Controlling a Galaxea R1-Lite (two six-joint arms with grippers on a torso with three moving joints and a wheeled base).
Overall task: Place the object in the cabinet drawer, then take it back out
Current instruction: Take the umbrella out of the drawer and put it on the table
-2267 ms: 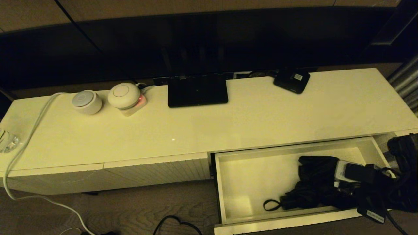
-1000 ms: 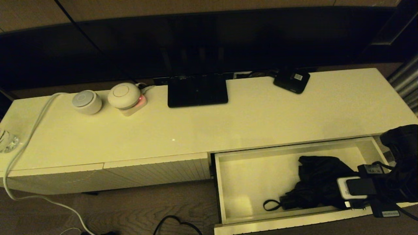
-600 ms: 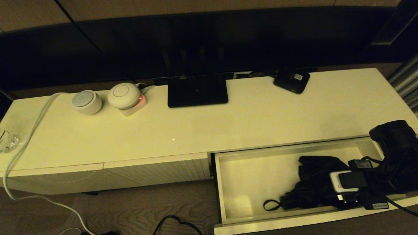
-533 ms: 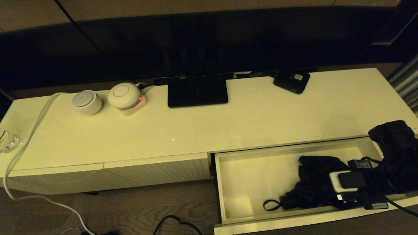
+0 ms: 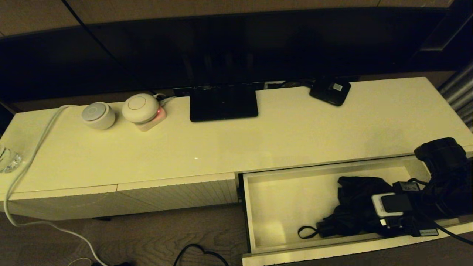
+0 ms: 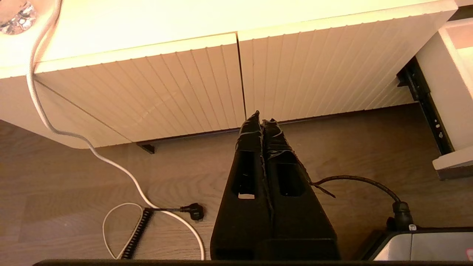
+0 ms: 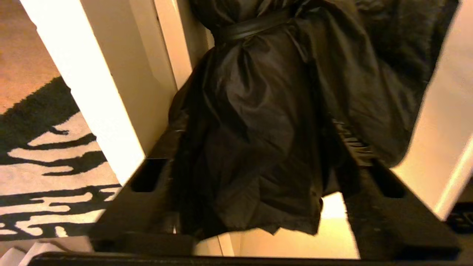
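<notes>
The black folding umbrella lies in the right half of the pulled-out cream drawer, its wrist loop trailing left. My right gripper reaches in from the right and is open, one finger on each side of the loose canopy. In the right wrist view the umbrella fills the gap of the right gripper, with the drawer wall beside it. My left gripper hangs shut and empty above the floor, in front of the closed ribbed fronts.
On the cabinet top stand a flat black stand base, a small black box with a white label, two round white devices and a white cable. Closed ribbed panels lie left of the drawer. Cables lie on the floor.
After drawing back to the right, my right gripper has moved left again over the umbrella. The umbrella has stayed put in the drawer.
</notes>
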